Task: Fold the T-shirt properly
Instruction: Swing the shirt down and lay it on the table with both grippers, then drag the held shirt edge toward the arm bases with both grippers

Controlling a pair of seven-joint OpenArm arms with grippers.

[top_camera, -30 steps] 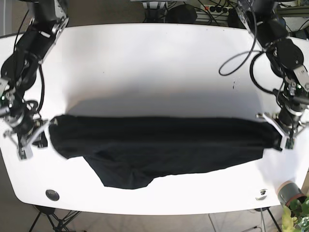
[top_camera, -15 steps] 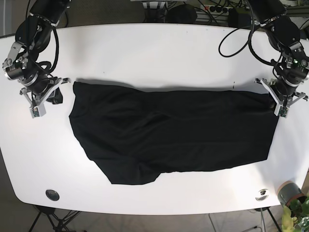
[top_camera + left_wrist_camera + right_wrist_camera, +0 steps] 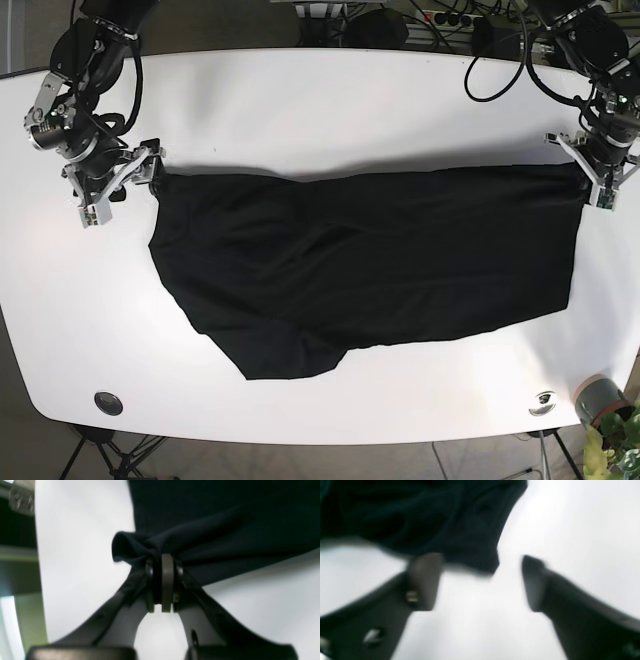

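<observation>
The black T-shirt [image 3: 360, 260] lies spread across the white table [image 3: 320, 110], its top edge stretched from left to right. My left gripper [image 3: 598, 178], at the right of the base view, is shut on the shirt's right top corner. The left wrist view shows its pads [image 3: 167, 580] pinching bunched fabric [image 3: 140, 545]. My right gripper [image 3: 112, 185], at the left of the base view, is open. In the blurred right wrist view its fingers [image 3: 425, 580] stand apart, and the shirt's corner [image 3: 470, 542] lies just ahead of the gap, touching neither.
A black round knob [image 3: 108, 403] is set into the table near its front left edge. A small fitting [image 3: 543, 400] and a grey pot [image 3: 597, 395] with a plant sit at the front right corner. Cables hang behind the table's far edge.
Both grippers moved toward the far side of the table, dragging the shirt's top edge back, so the shirt now lies wider and flatter. The left-side gripper now stands beside the corner.
</observation>
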